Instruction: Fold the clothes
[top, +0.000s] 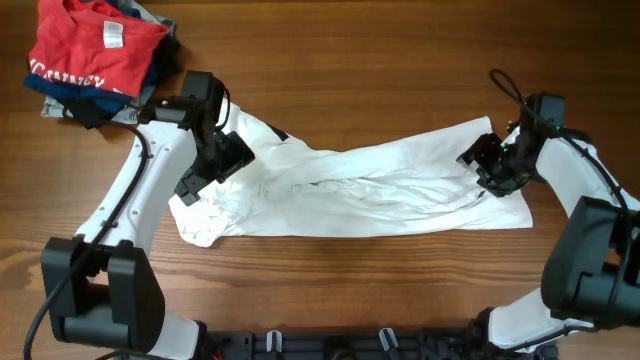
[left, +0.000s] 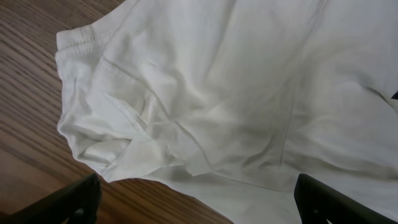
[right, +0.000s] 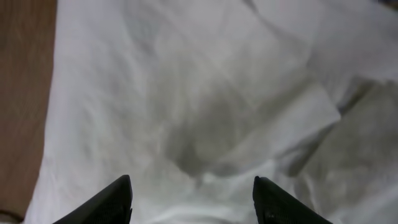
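Note:
A white T-shirt (top: 360, 185) lies spread and wrinkled across the middle of the wooden table. My left gripper (top: 212, 165) hovers over its left end, open and empty; the left wrist view shows the shirt's sleeve and hem (left: 205, 106) between the spread fingers (left: 196, 205). My right gripper (top: 490, 165) hovers over the shirt's right end, open and empty; the right wrist view shows white cloth (right: 186, 112) beyond the open fingers (right: 193, 199) and a strip of bare wood table along the left edge.
A stack of folded clothes, a red shirt (top: 95, 50) on top of darker ones, sits at the table's far left corner. Bare wood table (top: 380, 60) lies beyond and in front of the white shirt.

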